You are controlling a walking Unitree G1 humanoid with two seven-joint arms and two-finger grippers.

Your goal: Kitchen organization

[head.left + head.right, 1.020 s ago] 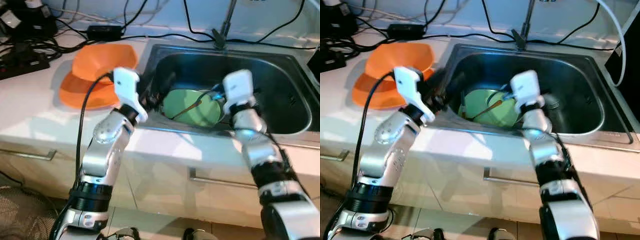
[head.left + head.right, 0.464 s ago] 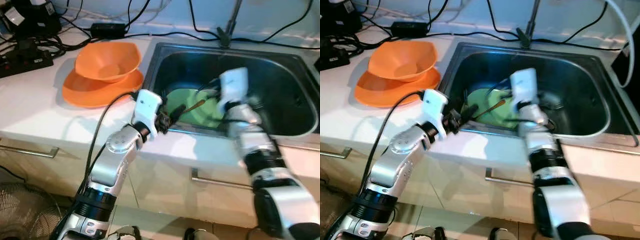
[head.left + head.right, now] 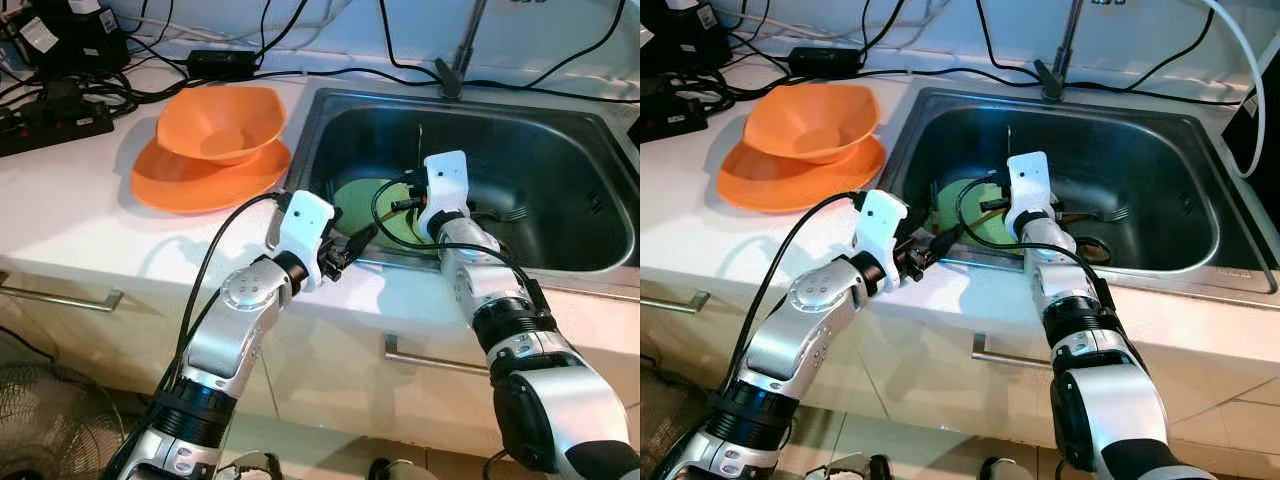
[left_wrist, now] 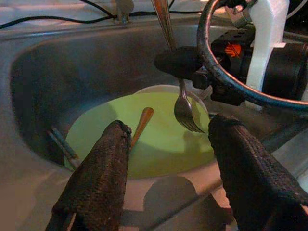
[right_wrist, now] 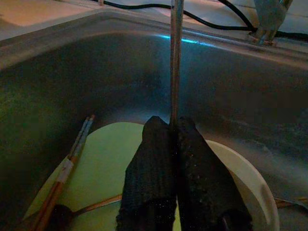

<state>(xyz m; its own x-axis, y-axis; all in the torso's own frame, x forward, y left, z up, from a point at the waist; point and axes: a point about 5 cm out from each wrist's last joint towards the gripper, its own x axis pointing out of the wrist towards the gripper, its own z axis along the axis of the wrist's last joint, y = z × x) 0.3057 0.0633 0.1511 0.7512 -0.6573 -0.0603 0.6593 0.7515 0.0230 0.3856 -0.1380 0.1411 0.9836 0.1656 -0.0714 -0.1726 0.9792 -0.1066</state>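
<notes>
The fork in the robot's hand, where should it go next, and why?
Probably lift it straight up out of the sink. The right gripper is shut on the fork, which hangs tines down just above the green plate, and the open left gripper waits at the sink's edge.
</notes>
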